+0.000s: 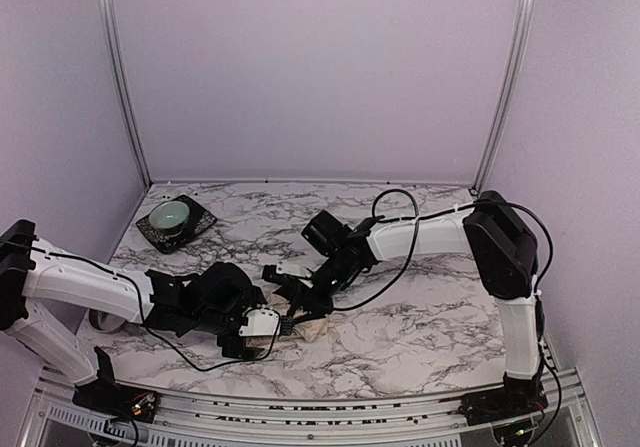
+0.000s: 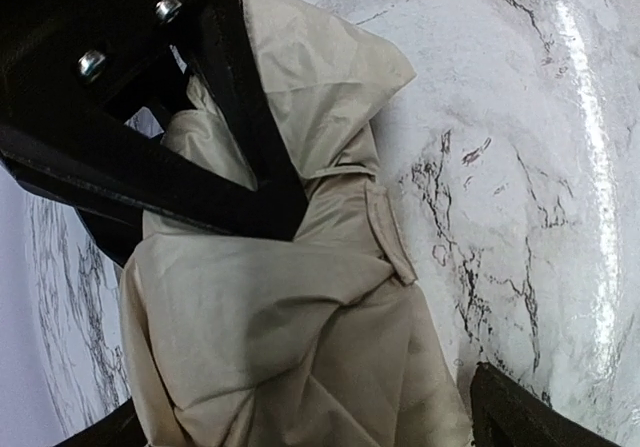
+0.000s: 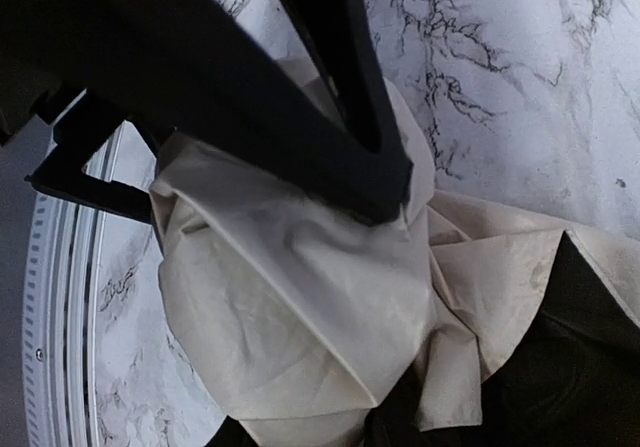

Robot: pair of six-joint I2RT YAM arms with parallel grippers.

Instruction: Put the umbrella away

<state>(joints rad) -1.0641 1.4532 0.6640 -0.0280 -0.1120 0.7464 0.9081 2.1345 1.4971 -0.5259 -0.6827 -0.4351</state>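
At ten o'clock on the marble table (image 1: 420,317), close to the left wall, a small bowl (image 1: 172,214) sits on a dark square dish (image 1: 203,221). Both are well apart from the arms.

The left arm (image 1: 90,282) lies low over the near left of the table and reaches toward three o'clock. A pale round thing (image 1: 100,319) shows just under it, too hidden to name. The left fingers (image 2: 520,412) stand wide apart. In the left wrist view one sits at five o'clock and the other at seven o'clock, with cream fabric filling most of the gap. The five o'clock finger is just beside the cloth and is not pressing it, so nothing is clamped.

The umbrella (image 1: 318,329) lies on the table at about six o'clock, near the front edge, between the two wrists. It is a crumpled cream-beige bundle. The left wrist view shows a narrow closing strap (image 2: 390,232) lying across its folds. Only a small patch of cloth shows from above, because both wrists cover the rest.

The right arm (image 1: 430,235) comes in from three o'clock and angles down toward seven o'clock, ending over the bundle. The right fingers (image 3: 340,137) have drawn close together and pinch a gathered fold of the umbrella, with cloth bunched at their tips and between them
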